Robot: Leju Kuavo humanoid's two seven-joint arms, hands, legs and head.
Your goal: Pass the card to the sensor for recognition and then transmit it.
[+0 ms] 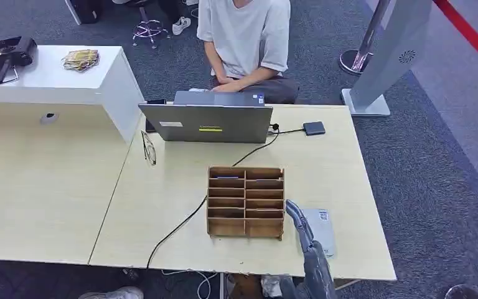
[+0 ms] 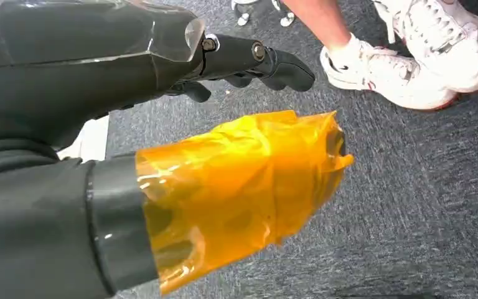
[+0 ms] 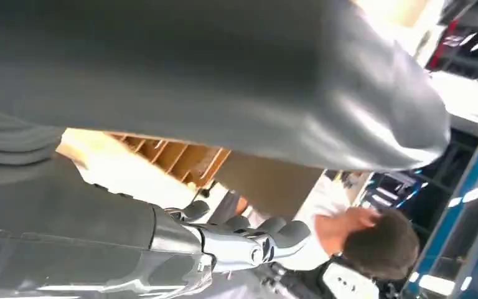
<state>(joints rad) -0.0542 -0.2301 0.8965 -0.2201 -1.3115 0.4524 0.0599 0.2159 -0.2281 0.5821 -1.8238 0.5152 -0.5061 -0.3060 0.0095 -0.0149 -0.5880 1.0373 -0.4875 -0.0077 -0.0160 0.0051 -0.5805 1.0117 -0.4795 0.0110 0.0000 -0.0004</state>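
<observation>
Beside the wooden organizer (image 1: 246,201), right hand (image 1: 300,221) reaches over a grey pad (image 1: 321,227), grip unclear; left hand (image 2: 249,62) hangs empty, fingers extended.

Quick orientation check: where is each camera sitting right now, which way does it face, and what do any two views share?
Head view: high on the body, facing down at the table; right hand beside the wooden organizer.
Left wrist view: behind the hanging left hand, facing carpet and a person's sneakers.
Right wrist view: behind the right hand, facing across the table.
Shared: head and right wrist views both show the organizer and seated person.
</observation>
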